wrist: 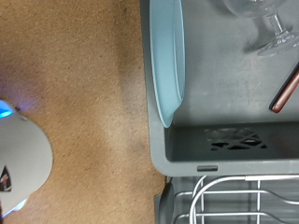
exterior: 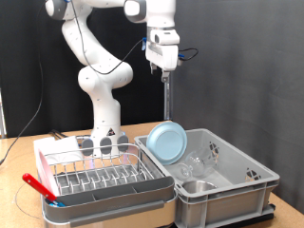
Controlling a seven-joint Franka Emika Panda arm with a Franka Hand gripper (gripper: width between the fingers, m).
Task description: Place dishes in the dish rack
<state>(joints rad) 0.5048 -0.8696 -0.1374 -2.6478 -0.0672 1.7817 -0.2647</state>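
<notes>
- So far I am seeing the dish rack [exterior: 104, 176], left of the grey bin [exterior: 249, 179], sitting with a pink plate and a red-handled utensil in it.
- Inside the bin, the light-blue plate [exterior: 168, 142] is leaning on its back wall, glass pieces [exterior: 199, 163] and steel bowl [exterior: 197, 186] beside it.
- Above the bin I am hovering the gripper [exterior: 166, 74], grasping nothing; it is fully open.

In the exterior view we face the arm's base from the front, far enough back to take in the dish rack [exterior: 107, 180] and grey bin [exterior: 237, 185]. The wrist view looks straight down from high above the bin's light-blue plate [wrist: 166, 58], which both views share.
</notes>
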